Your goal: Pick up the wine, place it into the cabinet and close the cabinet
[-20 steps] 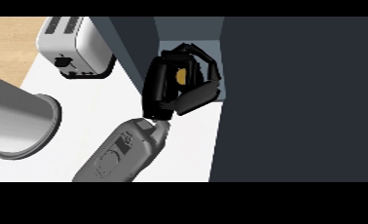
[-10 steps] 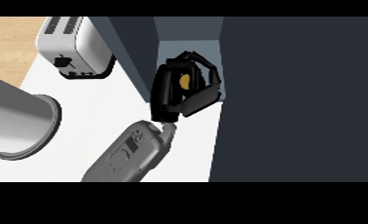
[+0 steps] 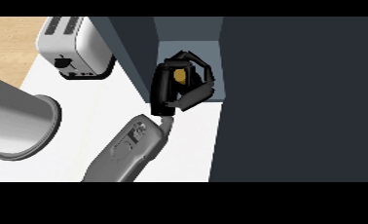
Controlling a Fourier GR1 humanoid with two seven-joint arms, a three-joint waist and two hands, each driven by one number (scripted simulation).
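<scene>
Wine (image 3: 179, 75) upright in right hand (image 3: 162, 89)

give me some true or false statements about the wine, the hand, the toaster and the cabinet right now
1. The toaster stands left of the cabinet. True.
2. The left hand has its fingers curled round the wine. True.
3. The wine lies on the counter beside the toaster. False: it is held in the cabinet's opening.
4. The cabinet is closed. False: its inside shows behind the hand.
</scene>
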